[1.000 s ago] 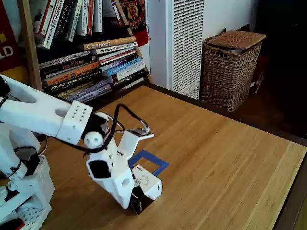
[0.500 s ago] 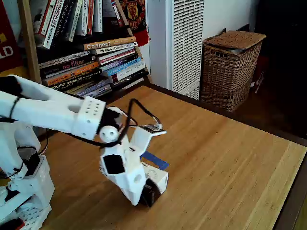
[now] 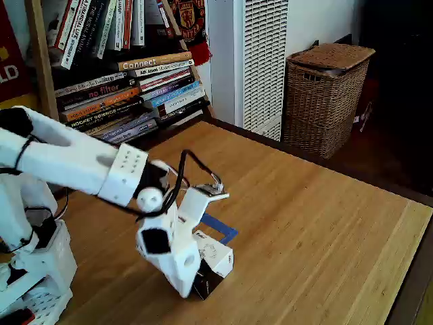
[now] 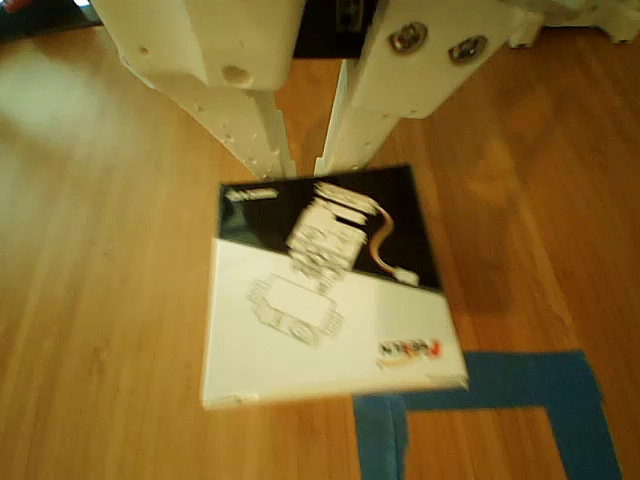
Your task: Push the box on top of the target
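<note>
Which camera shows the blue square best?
The other view: the target lies close up beyond the box, its hollow middle clear, though the frame cuts it off. In the fixed view, just a corner of the target peeks out behind the arm.

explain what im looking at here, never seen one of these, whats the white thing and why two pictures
The white thing is a small robot arm on a wooden table. The fixed view looks from the side, with a bookshelf behind. The other view looks down past the arm's gripper at the tabletop. Its two fingers stand slightly apart behind a small box, holding nothing, with their tips at its edge. A square of blue tape, the target, lies just beyond the box, whose corner overlaps it.
</note>
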`<move>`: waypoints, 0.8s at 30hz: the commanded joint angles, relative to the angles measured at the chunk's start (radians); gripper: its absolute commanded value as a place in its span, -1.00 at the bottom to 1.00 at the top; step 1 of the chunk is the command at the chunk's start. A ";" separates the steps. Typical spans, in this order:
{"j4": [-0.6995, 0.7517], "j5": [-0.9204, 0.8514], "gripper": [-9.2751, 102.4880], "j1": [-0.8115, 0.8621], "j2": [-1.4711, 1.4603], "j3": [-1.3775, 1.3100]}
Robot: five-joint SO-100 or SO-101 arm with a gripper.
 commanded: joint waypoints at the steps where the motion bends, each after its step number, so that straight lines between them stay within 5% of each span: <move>1: 0.012 -0.057 -0.84 0.049 0.043 -0.011; 24: 0.008 0.103 -0.84 -0.100 0.009 -0.060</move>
